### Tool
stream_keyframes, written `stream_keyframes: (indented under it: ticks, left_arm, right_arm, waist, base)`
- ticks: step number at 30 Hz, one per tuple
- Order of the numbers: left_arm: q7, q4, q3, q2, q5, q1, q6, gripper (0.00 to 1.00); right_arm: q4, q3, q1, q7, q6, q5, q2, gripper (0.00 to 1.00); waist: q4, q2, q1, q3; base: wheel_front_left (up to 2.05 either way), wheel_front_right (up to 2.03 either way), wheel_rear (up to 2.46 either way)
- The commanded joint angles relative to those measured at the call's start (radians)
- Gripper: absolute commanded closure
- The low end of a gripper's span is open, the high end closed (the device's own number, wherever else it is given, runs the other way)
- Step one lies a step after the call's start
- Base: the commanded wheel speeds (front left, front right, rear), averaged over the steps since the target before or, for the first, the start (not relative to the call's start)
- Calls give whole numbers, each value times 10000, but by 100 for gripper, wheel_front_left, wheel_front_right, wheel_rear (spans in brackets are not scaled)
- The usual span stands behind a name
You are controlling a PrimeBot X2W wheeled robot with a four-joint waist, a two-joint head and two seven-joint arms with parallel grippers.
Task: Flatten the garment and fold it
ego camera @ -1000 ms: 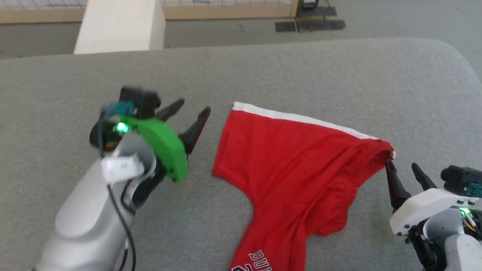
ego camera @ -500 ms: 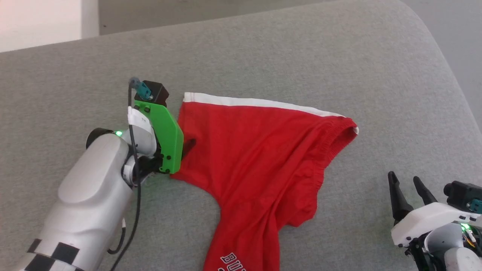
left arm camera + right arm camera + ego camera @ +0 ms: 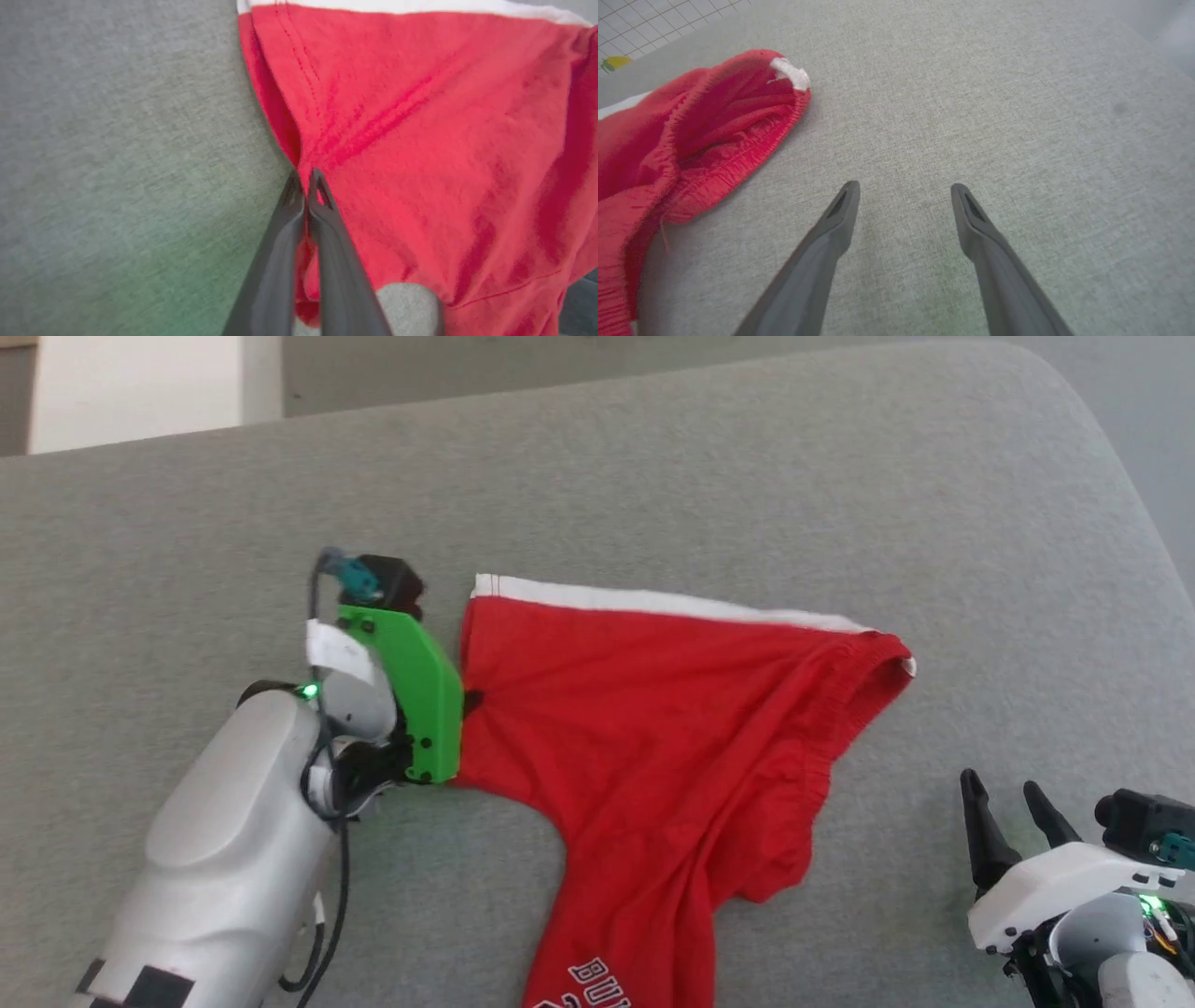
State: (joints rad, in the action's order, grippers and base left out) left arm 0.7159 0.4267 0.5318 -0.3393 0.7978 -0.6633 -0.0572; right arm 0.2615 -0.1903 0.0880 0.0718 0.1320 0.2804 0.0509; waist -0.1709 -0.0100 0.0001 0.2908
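- The left gripper (image 3: pixel 306 182) is closed to a sliver on the leg-opening hem of the garment (image 3: pixel 672 737). Its two fingers meet on a fold of red cloth, and creases run outward from the tips.
- From that pinch the garment spreads ahead and to the right over the grey cushion (image 3: pixel 653 476). The white trim band (image 3: pixel 653 602) lies along its far edge.
- The right gripper (image 3: pixel 903 196) is spread wide and holds nothing. The gathered waistband (image 3: pixel 738 154) lies ahead and to its left, clearly apart from it.
- My judgement is that the cloth is light, limp and not fragile — it will sag and bunch rather than keep a shape.
- A thin single layer may slide out of a narrow pinch.
- The best holds are probably the thicker parts — the elastic waistband corner for the free gripper, and a seam or hem for the other.
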Motion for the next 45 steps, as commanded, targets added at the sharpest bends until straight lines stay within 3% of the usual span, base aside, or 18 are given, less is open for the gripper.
stream_keyframes:
  ticks: [1,11,16,19,20,21,22,25,30,35,40,42,45]
  left_arm:
    - [-190,-37,-202,-132,193,255,135,100]
    - [-1021,-1313,-1142,-748,832,2410,897,100]
    - [-1030,-2248,-1160,-976,1149,4428,1355,100]
    - [-1056,-2742,-1256,-794,1614,5579,1662,100]
    - [-1083,-2861,-1321,-760,1739,5865,1768,68]
    - [-1215,-2973,-1433,-737,1796,6021,1853,56]
    - [-1436,-3112,-1609,-717,1836,6153,1957,0]
    - [-1850,-3672,-2034,-765,1874,6199,2150,0]
    - [-2345,-4669,-2356,-1635,701,5203,2450,0]
    - [-1324,-4212,-996,-2368,-851,3652,1905,0]
    - [-462,-2816,-104,-2082,-1152,2719,1350,0]
    - [198,-1816,145,-1902,-1001,2567,1360,0]
    - [315,-1349,172,-1696,-791,2619,1358,0]
  right_arm:
    - [45,-33,34,41,-13,-103,-7,0]
    - [48,-4,-77,380,-13,-311,-7,0]
    - [17,183,-30,508,-13,-285,-7,0]
    - [10,246,-40,536,-13,-251,-7,0]
    - [15,266,-53,546,-13,-236,-7,0]
    - [21,280,-66,551,-13,-225,-7,0]
    - [29,298,-91,551,-13,-209,-7,0]
    - [29,259,-181,552,-13,-162,-7,0]
    - [-85,73,-263,565,-13,-192,-7,0]
    - [-180,103,-144,625,-13,-282,-7,0]
    - [-178,237,-64,590,-13,-214,-7,0]
    - [-226,173,-70,546,-13,-254,-7,0]
    - [-279,74,-79,519,-13,-302,-7,0]
  waist:
    - [572,100,-1,-512]
    - [1959,100,-1,-1390]
    - [2178,100,-1,-1584]
    - [2218,100,-1,-1648]
    - [2228,100,-1,-1663]
    - [2234,100,-1,-1675]
    - [2237,100,-1,-1698]
    - [2265,100,-1,-1713]
    - [2276,100,-1,-1558]
    - [2122,100,-1,-1246]
    - [1836,100,-1,-962]
    - [1700,100,-1,-767]
    - [1677,100,-1,-684]
  base:
    - [0,0,0]
    - [0,0,0]
    - [0,0,0]
    - [0,0,0]
    - [0,0,0]
    - [0,0,0]
    - [0,0,0]
    - [0,0,0]
    - [0,0,0]
    - [0,0,0]
    - [0,0,0]
    - [0,0,0]
    - [0,0,0]
